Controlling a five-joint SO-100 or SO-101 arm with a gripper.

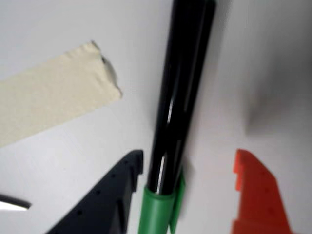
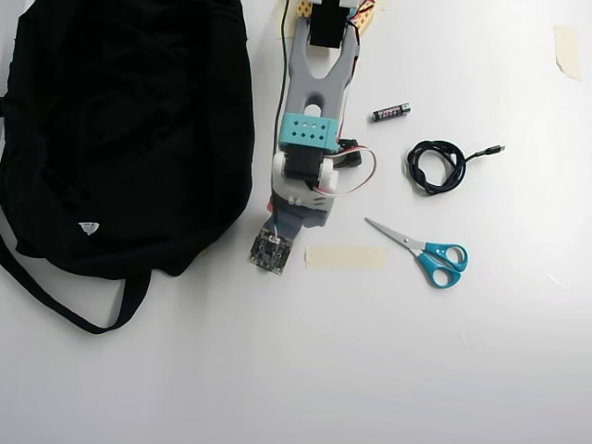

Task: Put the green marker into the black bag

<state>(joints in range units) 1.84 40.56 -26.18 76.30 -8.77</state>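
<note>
White tabletop (image 2: 277, 370) fills both views, matte and evenly lit, with no wall or room showing beyond it. On it in the overhead view lie a strip of beige tape (image 2: 345, 257) just right of the arm's tip, a second scrap of tape (image 2: 567, 51) near the top right corner, teal-handled scissors (image 2: 427, 252), a coiled black cable (image 2: 440, 166) and a small battery (image 2: 391, 112), all well apart from one another. The black bag (image 2: 129, 129) takes up the upper left, slumped flat, one strap (image 2: 65, 301) looping out below it.

The arm (image 2: 310, 120) reaches down the picture from its base at the top edge, stretched low over the table beside the bag's right edge, its wrist hiding the gripper from above. In the wrist view the gripper (image 1: 189, 163) points at the table with its jaws spread fairly wide: a black finger (image 1: 109, 197) on the left and an orange finger (image 1: 256, 195) on the right. The green marker (image 1: 180, 92) lies on the table between them, black barrel running up the picture and green cap (image 1: 158, 209) at the bottom edge. The black finger sits just beside the barrel; the orange one stands clear of it. Whether the black finger touches the marker cannot be told.

A tiny white label (image 2: 89, 228) shows on the bag; its writing is too small to read, as is the battery's print.
</note>
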